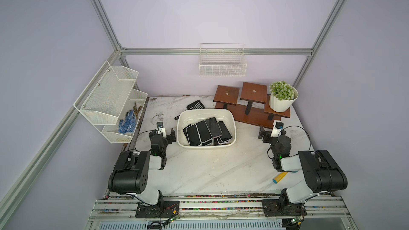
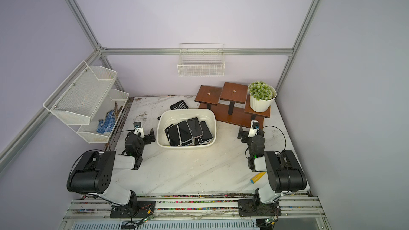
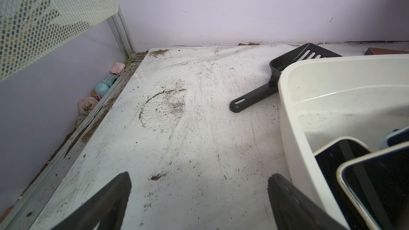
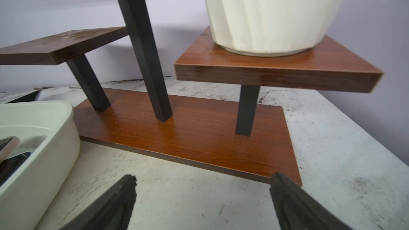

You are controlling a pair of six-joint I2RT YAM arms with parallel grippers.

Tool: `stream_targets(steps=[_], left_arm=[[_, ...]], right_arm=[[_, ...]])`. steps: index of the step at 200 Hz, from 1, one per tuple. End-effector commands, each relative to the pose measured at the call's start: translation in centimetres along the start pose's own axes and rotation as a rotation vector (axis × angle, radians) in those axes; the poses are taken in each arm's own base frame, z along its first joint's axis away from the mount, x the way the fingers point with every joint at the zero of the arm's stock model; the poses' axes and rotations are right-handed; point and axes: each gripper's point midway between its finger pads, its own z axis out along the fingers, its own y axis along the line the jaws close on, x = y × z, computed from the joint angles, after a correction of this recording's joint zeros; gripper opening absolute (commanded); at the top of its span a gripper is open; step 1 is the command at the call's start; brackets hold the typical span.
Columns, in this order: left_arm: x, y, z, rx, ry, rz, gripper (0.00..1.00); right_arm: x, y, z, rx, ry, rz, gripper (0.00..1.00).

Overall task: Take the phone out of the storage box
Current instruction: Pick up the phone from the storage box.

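Flanking the box (image 1: pixel 207 148), the left pincer (image 1: pixel 162 133) and the right pincer (image 1: pixel 272 132) hover low over the desk (image 1: pixel 210 169), jaws wide apart and empty, seemingly poised to start. The box wall sits just beside the left pincer's inner jaw; the right pincer stands further off, facing the stand (image 1: pixel 253 92). Between them the phones (image 1: pixel 204 130) lie heaped inside the box, overlapping, so the topmost looks the natural first pick.

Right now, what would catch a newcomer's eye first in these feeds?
The white storage box at mid-table, heaped with overlapping dark-screened phones, draws the eye first. Behind it to the right, a potted plant sits on a stepped wooden stand. The left gripper and right gripper stand open on either side of the box.
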Motion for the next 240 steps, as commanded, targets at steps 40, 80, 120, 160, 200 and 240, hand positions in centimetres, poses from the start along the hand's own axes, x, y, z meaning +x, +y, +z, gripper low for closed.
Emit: stream_targets(steps=[40,80,120,160,200,240], left_arm=[[-2.9,4.8,-1.1,-0.274,0.227,-0.129,1.00],[-4.5,3.6,-3.1,-0.218,0.358,-0.260,1.00],[-6.7,-4.0,-5.1,0.192,0.458,-0.412,1.00],[-8.0,-9.4,-7.9,0.366,0.572,-0.433,1.00],[-7.4,-13.1,-8.6,0.361,0.789,-0.500,1.00],[-7.7,-17.0,-8.1,0.319,0.915,-0.538,1.00]], right_arm=[[-4.3,-3.3,-1.5,0.246,0.121,0.204,1.00],[-6.1,2.6,-1.6,-0.037,0.340,0.291,1.00],[-7.9,12.0,-3.6,-0.345,0.510,0.283,1.00],[-8.7,19.3,-6.0,-0.533,0.622,0.312,1.00],[-9.1,22.0,-6.3,-0.555,0.648,0.372,1.00],[-9.2,22.1,-5.2,-0.493,0.726,0.283,1.00]])
